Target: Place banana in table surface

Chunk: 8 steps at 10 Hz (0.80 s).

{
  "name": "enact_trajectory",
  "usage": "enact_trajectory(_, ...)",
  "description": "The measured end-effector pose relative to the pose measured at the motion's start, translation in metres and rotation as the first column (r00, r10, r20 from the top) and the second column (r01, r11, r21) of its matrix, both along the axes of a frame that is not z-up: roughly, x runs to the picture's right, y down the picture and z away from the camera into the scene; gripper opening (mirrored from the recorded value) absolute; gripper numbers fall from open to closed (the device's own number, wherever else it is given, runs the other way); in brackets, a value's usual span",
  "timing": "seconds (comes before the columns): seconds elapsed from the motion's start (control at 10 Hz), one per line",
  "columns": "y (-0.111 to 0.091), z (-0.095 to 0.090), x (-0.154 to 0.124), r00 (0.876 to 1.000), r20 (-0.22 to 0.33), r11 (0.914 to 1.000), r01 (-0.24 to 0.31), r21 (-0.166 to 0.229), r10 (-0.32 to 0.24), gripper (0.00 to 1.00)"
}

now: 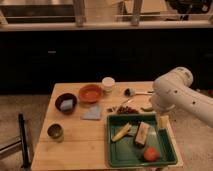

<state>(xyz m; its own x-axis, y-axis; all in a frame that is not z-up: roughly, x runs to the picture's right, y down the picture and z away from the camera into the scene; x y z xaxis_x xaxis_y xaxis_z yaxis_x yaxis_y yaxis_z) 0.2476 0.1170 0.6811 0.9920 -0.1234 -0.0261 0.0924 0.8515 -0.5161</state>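
Sitting inside dark green rectangular tray: banana, small, yellow, slightly curved, lying diagonal in left half, not on bare wood. Tan rectangular block just beside it; round red item near tray's front right. Table surface light wood, plank grain. White, smooth, rounded arm comes in from right; gripper hangs at tray's right rim, open or closed: can't tell. Back of table: orange bowl, dark bowl, white cup.
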Motion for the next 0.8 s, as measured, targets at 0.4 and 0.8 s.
enact_trajectory(0.4,0.004,0.004,-0.020,0.997,0.013,0.9974,0.071,0.013,-0.071,0.80)
enact_trajectory(0.8,0.006,0.015,-0.030,0.995,0.024,0.9947,0.099,0.028,-0.099,0.80)
